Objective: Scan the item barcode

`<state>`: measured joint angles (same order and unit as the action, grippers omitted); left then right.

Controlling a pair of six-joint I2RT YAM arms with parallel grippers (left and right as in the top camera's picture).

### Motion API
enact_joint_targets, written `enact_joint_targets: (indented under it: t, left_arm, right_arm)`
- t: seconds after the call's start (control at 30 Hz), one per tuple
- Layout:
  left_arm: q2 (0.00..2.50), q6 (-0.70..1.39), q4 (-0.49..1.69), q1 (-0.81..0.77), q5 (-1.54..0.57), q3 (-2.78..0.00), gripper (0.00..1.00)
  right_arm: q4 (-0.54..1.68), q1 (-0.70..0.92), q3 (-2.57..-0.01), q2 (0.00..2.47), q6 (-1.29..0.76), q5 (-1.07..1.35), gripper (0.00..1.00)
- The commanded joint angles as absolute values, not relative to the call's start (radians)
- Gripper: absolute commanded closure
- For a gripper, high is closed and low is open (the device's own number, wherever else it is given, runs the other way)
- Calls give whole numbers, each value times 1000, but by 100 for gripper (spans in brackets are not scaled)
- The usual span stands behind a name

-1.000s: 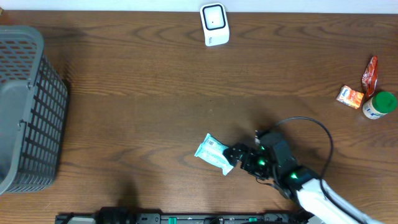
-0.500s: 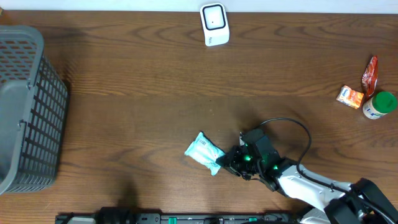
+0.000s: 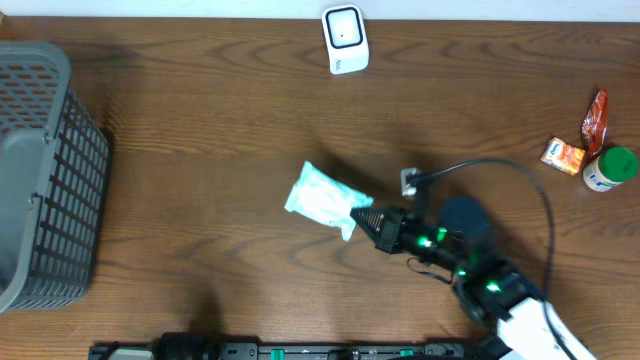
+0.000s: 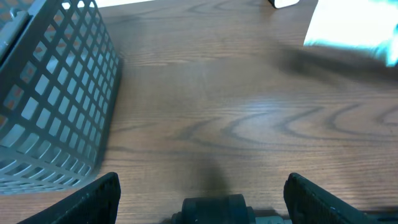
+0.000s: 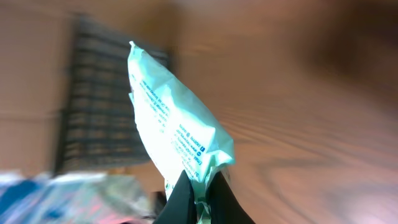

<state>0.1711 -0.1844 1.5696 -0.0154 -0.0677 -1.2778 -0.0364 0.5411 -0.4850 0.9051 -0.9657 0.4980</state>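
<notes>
The item is a white and pale-green packet point(image 3: 322, 197) held above the middle of the table, with small print along its side point(image 5: 177, 130). My right gripper point(image 3: 362, 217) is shut on the packet's crimped right end, its two black fingers point(image 5: 184, 200) pinching the seal. The white barcode scanner point(image 3: 345, 39) stands at the table's far edge, well beyond the packet. My left gripper point(image 4: 203, 198) is open high over bare wood near the front edge, nothing between its fingers. A blurred part of the packet point(image 4: 354, 26) shows at the top right of the left wrist view.
A grey mesh basket point(image 3: 45, 170) fills the left end of the table point(image 3: 220, 130) and shows close by in the left wrist view point(image 4: 53, 93). At the far right lie a red sachet point(image 3: 595, 118), an orange packet point(image 3: 564, 155) and a green-capped bottle point(image 3: 610, 168).
My right gripper closed on the packet's end and lifted it off the table, carrying it up and away toward the scanner. The left arm has stayed still.
</notes>
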Motion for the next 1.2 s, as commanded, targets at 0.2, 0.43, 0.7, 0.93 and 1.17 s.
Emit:
enact_joint_targets:
  t: [0.2,0.43,0.7,0.93,1.17]
  left_arm:
    - [169,-194,1571,-19,-59,-1280,16]
    - [169,-194,1571,-19,-59,-1280,16]
    - [169,-194,1570,-19,-59,-1280,16]
    - [169,-194,1570,-19,-59,-1280,16]
    - [169,-194,1570,-19,-59,-1280,16]
  right_arm:
    - [159,517,-623,752,-896,666,98]
    - [225,514,-623,759,-749,650,98]
    - [76,505,-626,941,-550,253,99]
    - [218,504,-631,1142,-541,344,93]
    - [334,479,-634,1177,-447,480,83]
